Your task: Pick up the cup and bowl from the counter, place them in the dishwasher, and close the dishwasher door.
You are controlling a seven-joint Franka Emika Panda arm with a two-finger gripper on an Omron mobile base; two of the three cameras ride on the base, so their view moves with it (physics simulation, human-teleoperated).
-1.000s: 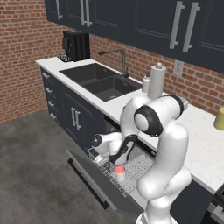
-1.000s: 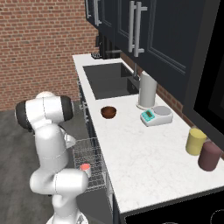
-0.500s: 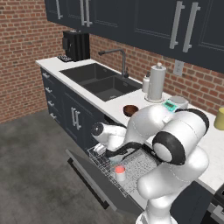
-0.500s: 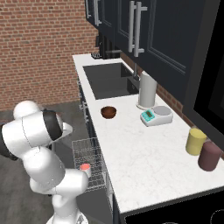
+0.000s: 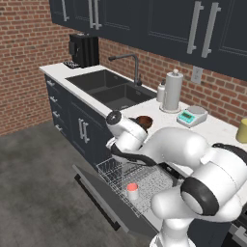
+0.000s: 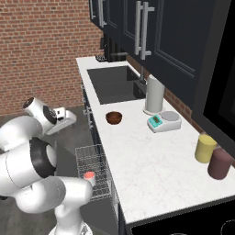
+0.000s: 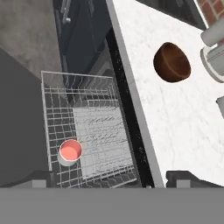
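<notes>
White-grey cup [image 7: 70,152] with pink-red top, grey wire-mesh rack [image 7: 89,131] — dark reddish-brown bowl [image 7: 172,62] beside the rack, white faintly marbled counter [image 7: 175,113], dark navy cabinets [image 5: 77,125] — red brick wall [image 5: 24,53].

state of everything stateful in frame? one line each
cup: upright in the pulled-out rack
bowl: upright on the counter, not yet loaded
dishwasher rack: pulled out
dishwasher door: dropped open
gripper: empty, fingertips spread, above rack and counter edge

Sink [image 5: 108,89], scale [image 6: 164,121], 2 canisters [image 6: 205,148].
</notes>
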